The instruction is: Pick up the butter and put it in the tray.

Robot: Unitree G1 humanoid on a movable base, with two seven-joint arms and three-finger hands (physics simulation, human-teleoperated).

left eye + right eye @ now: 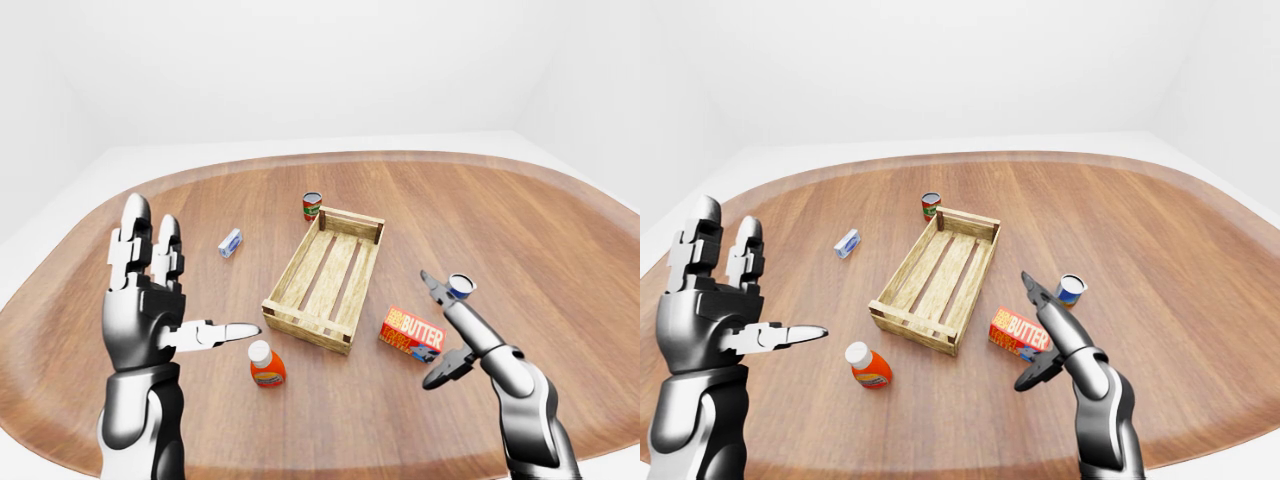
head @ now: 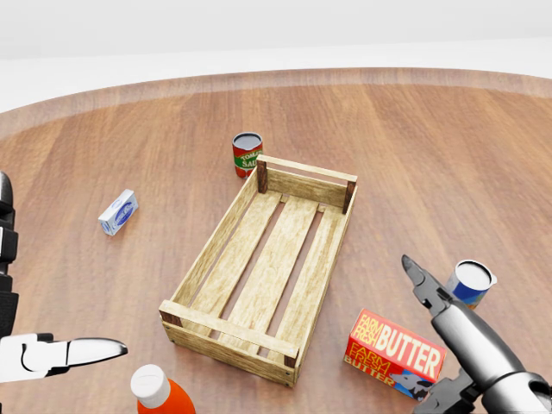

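The butter [image 2: 395,352] is a red and orange box lying flat on the wooden table, just right of the near corner of the tray [image 2: 222,244], a slatted wooden crate with nothing in it. My right hand [image 2: 435,345] is open, its fingers spread around the butter's right end, one over it and the thumb below; it also shows in the left-eye view [image 1: 445,330]. My left hand [image 1: 160,300] is open and raised at the left of the view, far from the butter.
A red tomato can [image 2: 247,154] stands just beyond the tray's far end. A small blue and white box [image 2: 117,211] lies to the tray's left. An orange bottle with a white cap [image 2: 157,392] stands near my left hand. A blue can [image 2: 470,282] stands right of the butter.
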